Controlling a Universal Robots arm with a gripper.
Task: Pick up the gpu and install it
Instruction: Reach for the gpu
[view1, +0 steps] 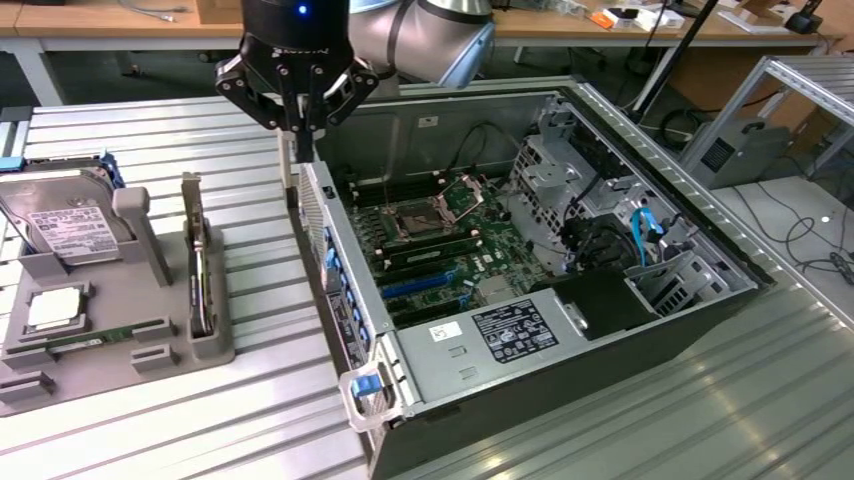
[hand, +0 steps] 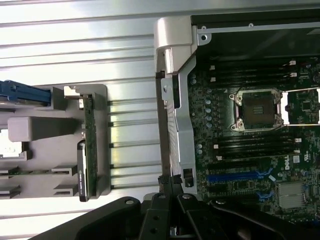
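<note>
Jaws pressed together on nothing, the gripper (view1: 304, 140) hangs over the rear wall of the open computer case (view1: 694, 300).

Seen in the exterior view, the gpu (view1: 198, 262) stands on edge in a slot of the grey tray (view1: 147, 355), at about eight o'clock from the gripper and well apart from it, with its silvery bracket at the twelve o'clock end. A hard drive (view1: 60, 215) lies in the same tray, at about ten o'clock from the card. Inside the case the motherboard (view1: 461, 265) lies bare, its processor socket (view1: 420, 215) at roughly four o'clock from the fingertips. The wrist view shows the card (hand: 85, 150) upright in its slot.
</note>
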